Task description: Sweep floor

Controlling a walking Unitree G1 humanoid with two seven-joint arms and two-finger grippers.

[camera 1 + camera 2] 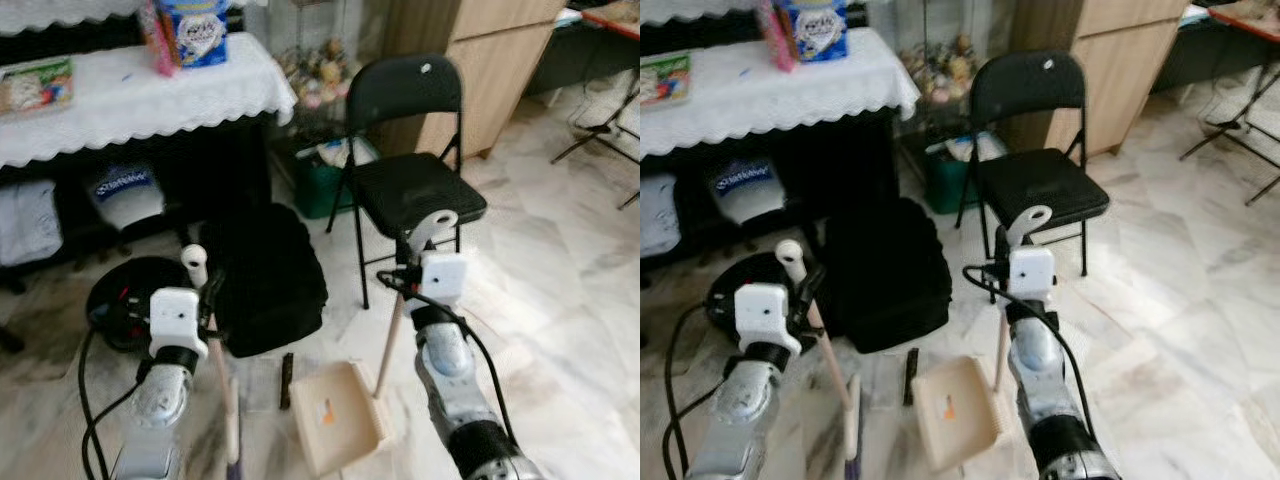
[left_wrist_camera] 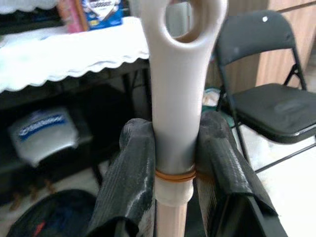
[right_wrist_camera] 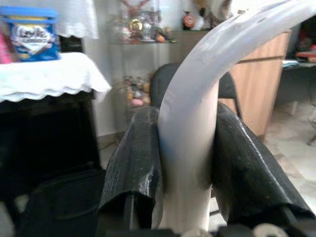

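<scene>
Both tools are in hand and the sweeping proper looks about to start: the left hand (image 2: 173,163) is clamped on the white cap of the broom handle (image 1: 213,330), its two black fingers (image 2: 131,177) pressing either side just above a rubber band, while the right hand (image 3: 190,163) is closed the same way on the curved white grip of the dustpan handle (image 1: 392,340). The dustpan (image 1: 338,412) rests on the marble floor (image 1: 560,300) between the two arms, at about 6 o'clock in the head views, its tray open toward the robot's left; a small orange scrap (image 1: 327,411) already lies inside it. A dark stick-like piece (image 1: 287,380) lies on the floor just beside the pan at its 9 o'clock and seems the nearest thing to collect. The next move, I judge, calls for drawing the broom's lower end (image 1: 233,440) across toward the pan's lip while the right arm holds the pan flat and steady. Room is tight: a black backpack (image 1: 265,275) slumps at 11 o'clock, a black folding chair (image 1: 405,150) stands at 1 o'clock touching close to the dustpan pole, and a desk with a lace cloth (image 1: 130,100) fills 10 o'clock, with cables and a dark round object (image 1: 125,295) beneath it that the broom could snag.
</scene>
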